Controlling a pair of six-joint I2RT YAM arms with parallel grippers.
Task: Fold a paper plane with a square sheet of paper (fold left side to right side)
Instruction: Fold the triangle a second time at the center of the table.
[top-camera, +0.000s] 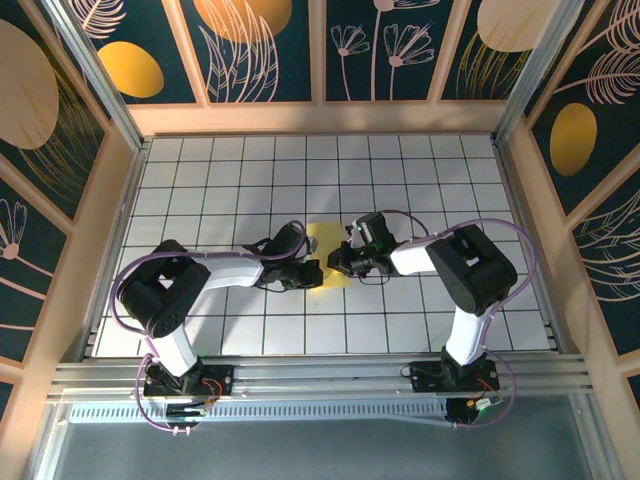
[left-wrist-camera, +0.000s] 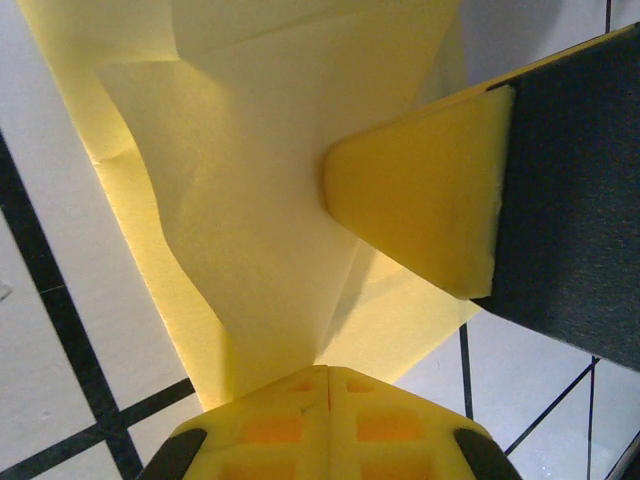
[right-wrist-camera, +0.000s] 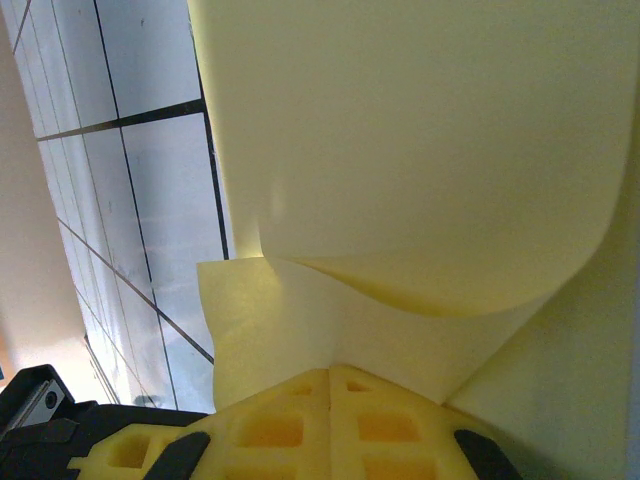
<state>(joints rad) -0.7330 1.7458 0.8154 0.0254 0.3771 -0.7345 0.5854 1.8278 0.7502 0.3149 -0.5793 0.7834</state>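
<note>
The sheet of paper (top-camera: 328, 252) lies in the middle of the white-tiled worktop (top-camera: 420, 160), well apart from the wooden walls (top-camera: 100, 230) at the left, back and right of the frame and from the metal rail (top-camera: 320, 372) at the bottom. Bare tiles lie open above and below it, with the widest stretch toward the top of the frame. The two arms close in from lower left and lower right, so the paper sits between them.

Seen from above, the yellow patch is a little taller than wide, and its long axis runs from the top to the bottom of the frame. Whether one end comes to a point cannot be told from there.

The left gripper (top-camera: 308, 270) is closed on the paper's left edge, and the right gripper (top-camera: 338, 262) is closed on its right edge.

The left wrist view adds detail: the paper rises out of the seam of the pressed-together pads, it carries creases and an overlapping layer, and a yellow-padded finger (left-wrist-camera: 420, 210) of the right gripper rests on it at the right. The right wrist view shows the paper curling upward in a smooth bend above that gripper's closed tips, with the tile lines running away at the left.
</note>
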